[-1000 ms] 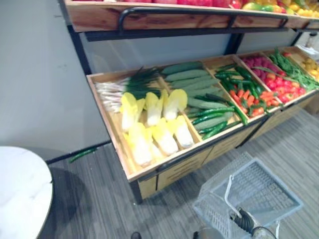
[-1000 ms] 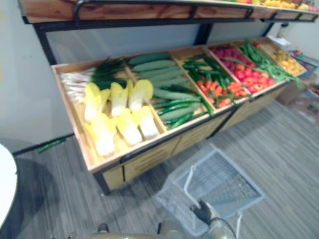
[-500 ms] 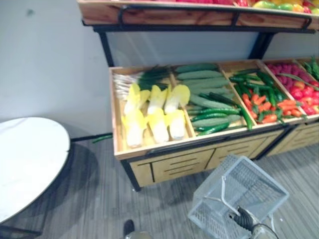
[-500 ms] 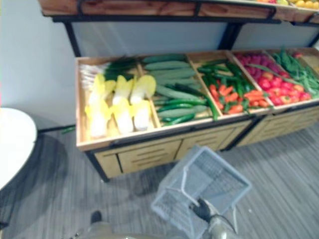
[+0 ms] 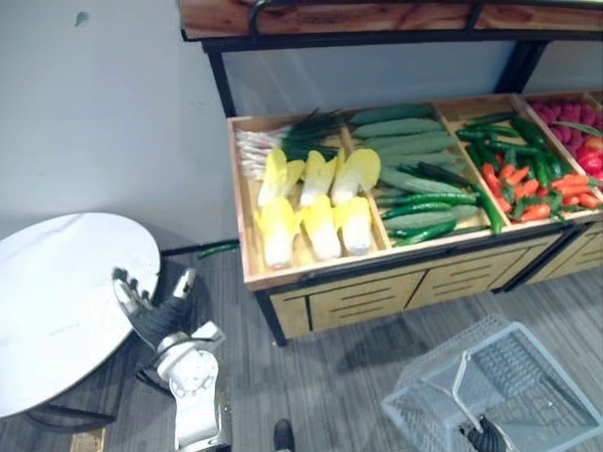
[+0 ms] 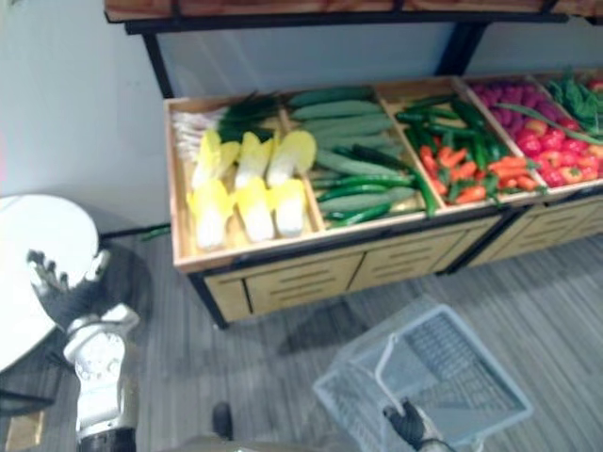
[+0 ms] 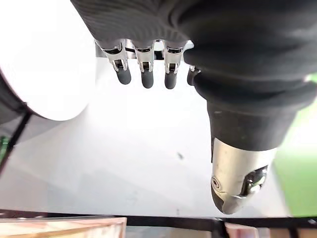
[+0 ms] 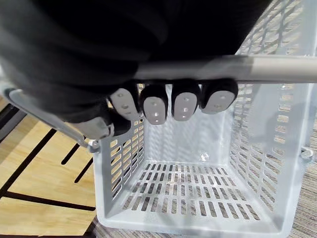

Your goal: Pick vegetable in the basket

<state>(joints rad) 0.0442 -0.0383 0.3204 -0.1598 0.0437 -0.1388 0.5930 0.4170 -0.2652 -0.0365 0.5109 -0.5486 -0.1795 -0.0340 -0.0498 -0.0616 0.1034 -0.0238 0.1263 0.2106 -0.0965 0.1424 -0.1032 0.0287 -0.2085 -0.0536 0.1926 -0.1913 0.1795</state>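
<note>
Against the grey wall the wooden stand (image 5: 358, 287) held its vegetables (image 5: 405, 151). Your right hand (image 8: 171, 106) was curled round the handle (image 8: 277, 69) of the empty basket (image 8: 257, 148); your left hand (image 5: 155, 315) hung open by the round worktop (image 5: 57, 301). A reach from there could swing the basket into the stand.

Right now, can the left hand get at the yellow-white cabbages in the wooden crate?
Probably, with a reach: the left hand is open, empty, and nothing stands between it and the yellow-white cabbages.
</note>
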